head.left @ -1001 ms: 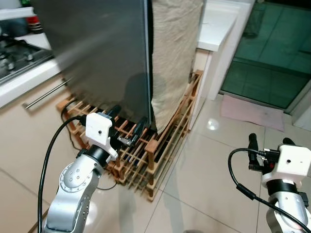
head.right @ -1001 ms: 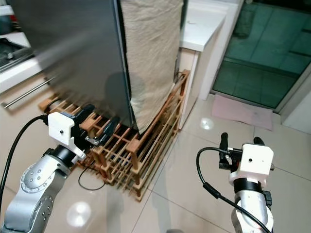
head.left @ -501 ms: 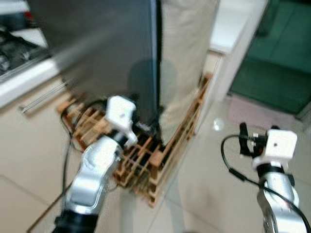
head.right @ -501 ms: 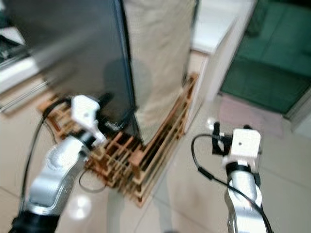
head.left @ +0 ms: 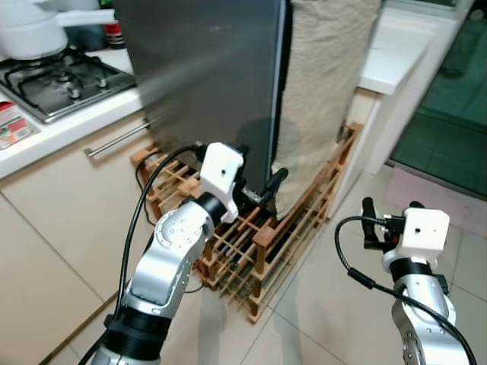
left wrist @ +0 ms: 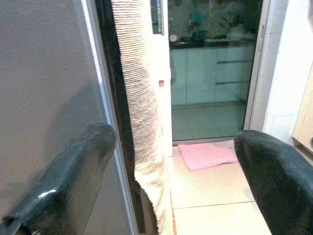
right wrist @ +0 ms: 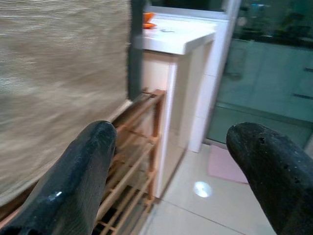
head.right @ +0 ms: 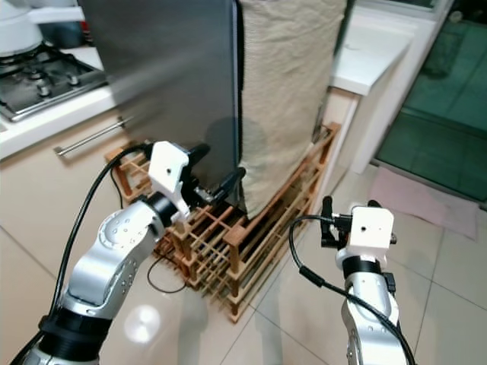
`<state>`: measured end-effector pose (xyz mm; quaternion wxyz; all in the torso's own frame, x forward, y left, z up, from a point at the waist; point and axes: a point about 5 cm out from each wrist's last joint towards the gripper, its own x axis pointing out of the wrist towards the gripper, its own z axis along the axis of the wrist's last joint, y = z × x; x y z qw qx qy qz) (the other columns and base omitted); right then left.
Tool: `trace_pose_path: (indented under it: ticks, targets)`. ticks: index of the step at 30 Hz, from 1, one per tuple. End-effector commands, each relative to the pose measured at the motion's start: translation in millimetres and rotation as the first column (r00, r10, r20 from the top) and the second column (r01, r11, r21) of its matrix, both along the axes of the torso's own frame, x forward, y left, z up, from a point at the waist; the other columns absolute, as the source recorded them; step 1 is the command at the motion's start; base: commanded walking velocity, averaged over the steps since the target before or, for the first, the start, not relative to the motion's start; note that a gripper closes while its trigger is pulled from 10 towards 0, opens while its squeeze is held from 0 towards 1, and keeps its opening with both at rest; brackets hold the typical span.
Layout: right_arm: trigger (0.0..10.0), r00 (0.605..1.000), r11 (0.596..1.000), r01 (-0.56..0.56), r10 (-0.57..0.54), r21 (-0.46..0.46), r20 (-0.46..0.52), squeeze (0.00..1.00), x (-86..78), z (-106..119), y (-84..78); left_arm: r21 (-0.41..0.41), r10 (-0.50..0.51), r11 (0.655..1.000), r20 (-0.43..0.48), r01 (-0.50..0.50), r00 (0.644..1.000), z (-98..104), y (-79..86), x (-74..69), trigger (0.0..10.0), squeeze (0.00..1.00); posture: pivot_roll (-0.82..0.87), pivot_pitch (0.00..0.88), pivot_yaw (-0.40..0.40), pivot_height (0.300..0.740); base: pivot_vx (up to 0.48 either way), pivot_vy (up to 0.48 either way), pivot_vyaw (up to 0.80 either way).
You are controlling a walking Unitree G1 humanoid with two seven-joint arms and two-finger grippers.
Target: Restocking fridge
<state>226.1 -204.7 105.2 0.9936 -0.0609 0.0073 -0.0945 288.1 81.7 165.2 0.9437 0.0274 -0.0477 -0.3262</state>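
Fridge door [head.left: 205,68] top was cut off by the frame edge. Beige cloth [head.right: 293,84] hid the fridge side. White pot [head.left: 30,30] was cropped at the corner. Rack [head.left: 251,251] contents were too dark to tell.

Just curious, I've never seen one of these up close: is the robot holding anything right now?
Nothing. The left gripper is open beside the fridge door edge; the right gripper hangs open over the floor.

The left gripper [head.left: 257,173] is reaching with spread fingers to the fridge door [head.left: 205,68] edge, above the wooden rack [head.left: 259,236]. Right of it, beige cloth [head.left: 323,76] is hanging. The right gripper [head.left: 380,228] is hovering over the floor tiles [head.left: 335,304].
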Motion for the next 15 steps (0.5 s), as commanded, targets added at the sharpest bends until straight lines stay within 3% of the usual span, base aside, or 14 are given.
trace_pose_path:
  ticks: [1,7,15]
  targets:
    - [10.0,0.999,1.000,0.009,-0.008,-0.018,0.035,0.00,0.6,7.0,-1.6,-0.015,0.042,0.999,0.014,-0.042,0.999,-2.6,19.5,-3.5,10.0,0.00,-0.16,0.000,0.035,0.736,0.000,0.000,0.00]
    - [10.0,0.999,0.999,-0.003,0.005,-0.042,0.041,0.00,0.9,7.3,0.5,0.033,0.037,0.999,-0.033,-0.036,0.999,-21.1,27.3,-15.0,10.0,0.00,-0.15,0.000,0.037,0.736,0.000,0.000,0.00]
    - [10.0,0.999,1.000,-0.018,0.019,-0.020,0.033,0.00,0.0,1.3,6.5,0.050,0.062,0.997,-0.037,-0.060,0.997,-23.3,35.6,-12.9,10.0,0.00,-0.13,0.000,0.045,0.736,0.000,0.000,-0.73]
